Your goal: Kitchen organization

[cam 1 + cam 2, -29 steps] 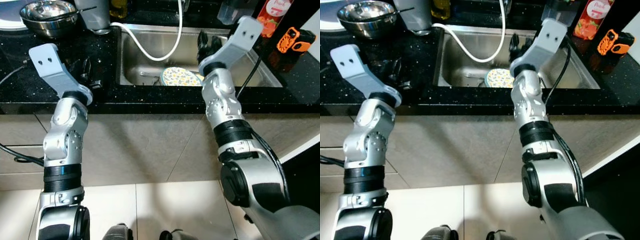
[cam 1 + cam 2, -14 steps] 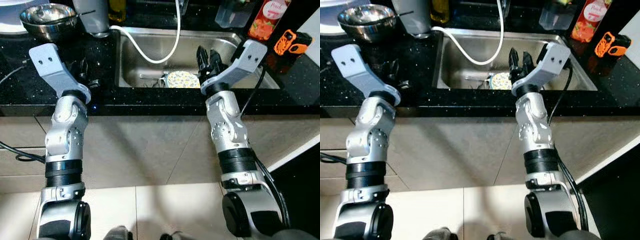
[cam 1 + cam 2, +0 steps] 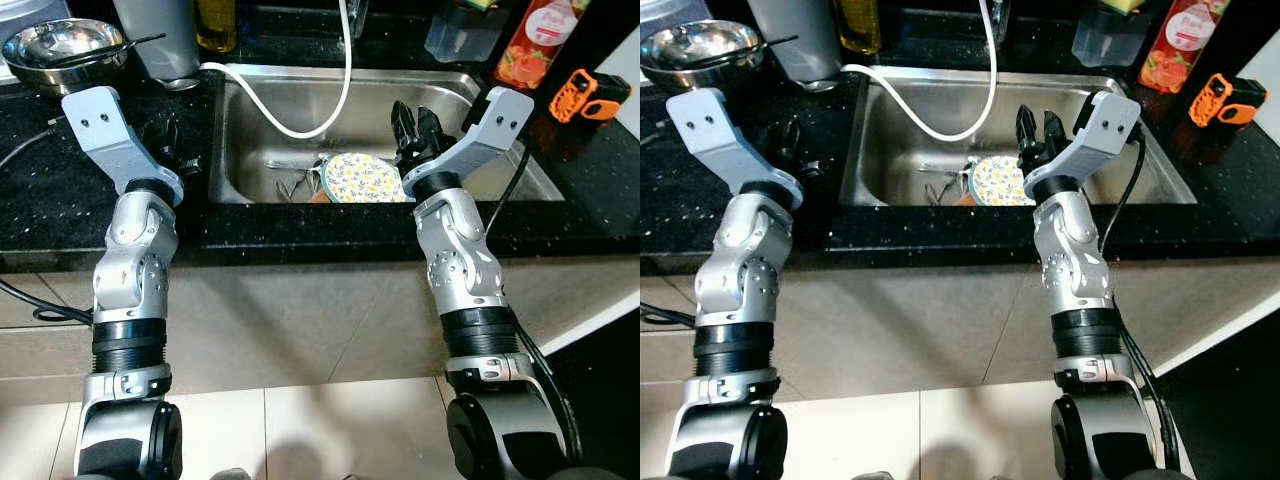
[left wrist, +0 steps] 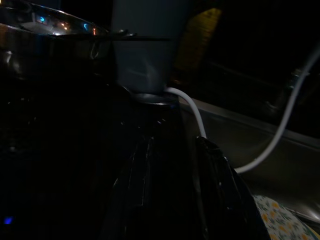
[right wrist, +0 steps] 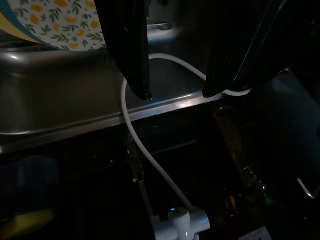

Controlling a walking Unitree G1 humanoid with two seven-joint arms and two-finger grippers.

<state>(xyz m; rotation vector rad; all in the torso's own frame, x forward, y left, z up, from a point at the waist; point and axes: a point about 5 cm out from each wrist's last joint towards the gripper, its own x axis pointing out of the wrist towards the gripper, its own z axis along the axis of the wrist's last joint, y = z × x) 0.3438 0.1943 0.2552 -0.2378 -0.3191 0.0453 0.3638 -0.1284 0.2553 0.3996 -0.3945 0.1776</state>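
A round plate with a yellow flower pattern lies tilted in the steel sink, with some cutlery to its left. My right gripper hangs open over the sink, just above the plate's right edge, with nothing between its fingers. In the right wrist view the plate shows beside one black finger. My left gripper hovers open above the black counter, left of the sink. A white hose loops from the tap across the basin.
At the counter's back left stand a steel bowl with a utensil in it, a grey container and an oil bottle. Behind the sink on the right are a clear tub, a red carton and an orange tool.
The whole view has shifted, so the sink sits lower in the picture. My right arm has bent at the wrist and its gripper has come lower over the sink. The left arm has moved level over the counter.
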